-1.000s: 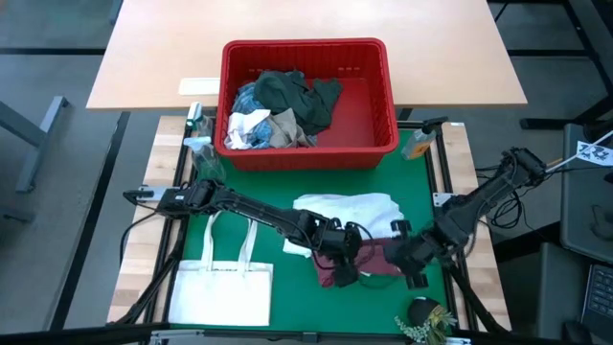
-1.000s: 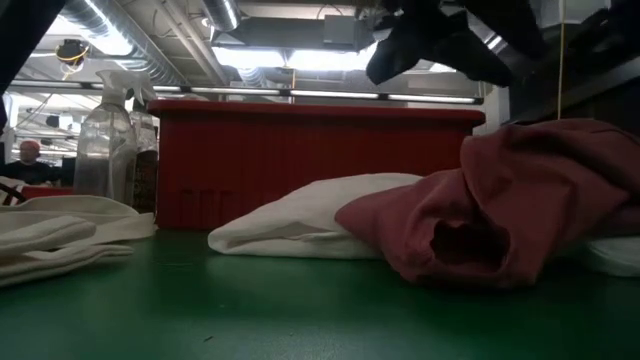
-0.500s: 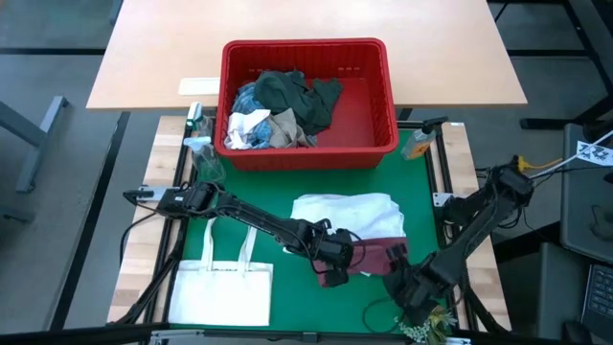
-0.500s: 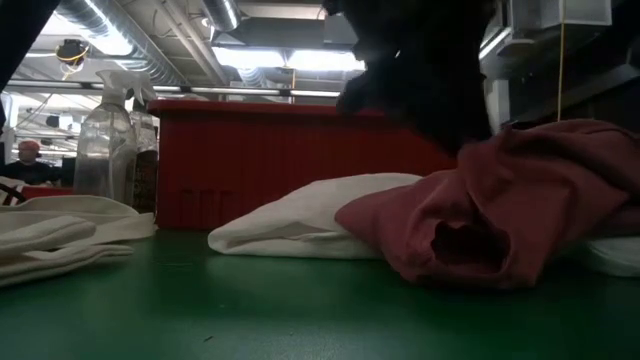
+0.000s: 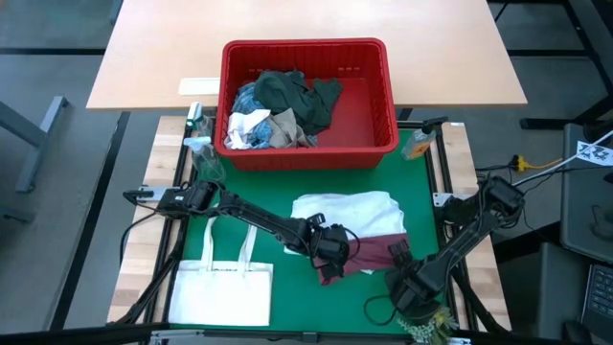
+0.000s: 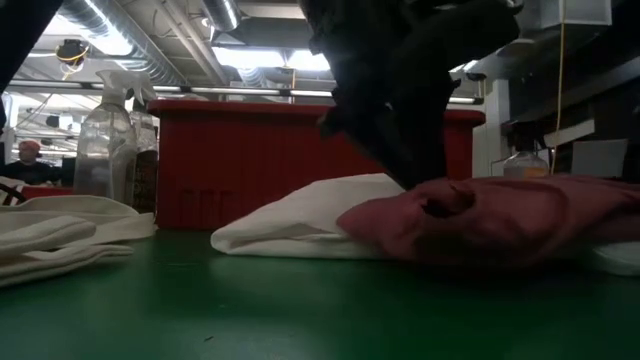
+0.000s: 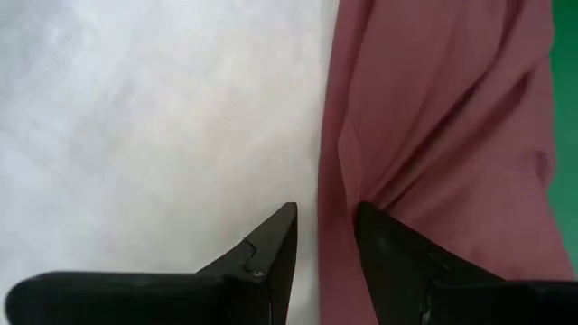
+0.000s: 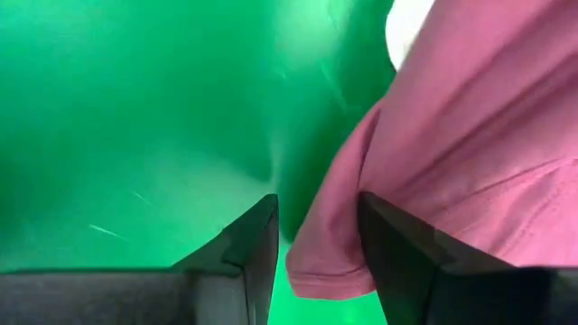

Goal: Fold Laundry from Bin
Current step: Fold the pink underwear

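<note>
A maroon garment (image 5: 369,254) lies low on the green mat (image 5: 287,278), its far part over a white garment (image 5: 345,213) spread on the mat. My left gripper (image 5: 330,259) is part open at the maroon garment's left edge. My right gripper (image 5: 407,280) is part open at its near right corner. In the low view the maroon garment (image 6: 500,215) lies flat in front of the white garment (image 6: 300,215). More laundry, dark green, white, blue and tan, is heaped in the red bin (image 5: 378,125) at the mat's far edge. My left gripper (image 7: 325,209) has the maroon garment's left edge (image 7: 334,194) between its two fingers, slanting down from the table's left. Creases run out from the fingers. That edge lies against the white garment (image 7: 163,126). My right gripper (image 8: 318,199) has the maroon garment's hemmed corner (image 8: 330,266) loose between its two parted fingers from above, pointing down. The corner sits low over the green mat (image 8: 135,135), and the cloth runs slack from it.
A flat white tote bag (image 5: 222,287) lies at the mat's near left. A clear spray bottle (image 5: 198,144) stands left of the bin, and an amber bottle (image 5: 419,144) right of it. A dark object with a sprig (image 5: 426,321) sits at the near right corner.
Both grippers have gone down with the maroon garment. My right gripper has also swung toward the table's near edge, drawing its corner along. The garment, bunched up high a second ago, now lies low and flattened on the mat.
</note>
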`<action>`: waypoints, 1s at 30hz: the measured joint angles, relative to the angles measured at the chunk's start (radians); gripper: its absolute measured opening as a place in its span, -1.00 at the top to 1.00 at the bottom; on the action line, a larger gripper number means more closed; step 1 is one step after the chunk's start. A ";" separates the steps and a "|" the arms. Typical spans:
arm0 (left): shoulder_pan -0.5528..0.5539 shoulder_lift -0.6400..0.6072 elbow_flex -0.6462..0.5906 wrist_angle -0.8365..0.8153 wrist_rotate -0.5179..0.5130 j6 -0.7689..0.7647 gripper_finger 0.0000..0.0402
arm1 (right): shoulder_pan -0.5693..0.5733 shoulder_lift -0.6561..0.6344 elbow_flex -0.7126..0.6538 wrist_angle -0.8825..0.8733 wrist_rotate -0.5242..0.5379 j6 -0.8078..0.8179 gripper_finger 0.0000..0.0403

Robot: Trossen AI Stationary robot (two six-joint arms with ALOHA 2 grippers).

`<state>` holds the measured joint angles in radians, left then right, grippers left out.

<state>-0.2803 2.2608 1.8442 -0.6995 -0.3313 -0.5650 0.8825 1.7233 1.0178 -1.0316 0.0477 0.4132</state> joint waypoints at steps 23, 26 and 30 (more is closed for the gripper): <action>-0.006 -0.001 0.135 -0.235 0.256 -0.014 0.44 | 0.001 -0.122 0.000 -0.016 0.030 0.008 0.23; -0.016 -0.001 0.135 -0.284 0.256 -0.060 0.44 | 0.001 -0.122 0.000 -0.016 0.021 0.008 0.23; -0.033 -0.001 0.134 -0.353 0.256 -0.094 0.44 | 0.001 -0.122 0.000 -0.017 0.012 0.008 0.23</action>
<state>-0.3128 2.2601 1.9785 -1.0526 -0.0750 -0.6588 0.8837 1.6012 1.0176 -1.0485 0.0595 0.4217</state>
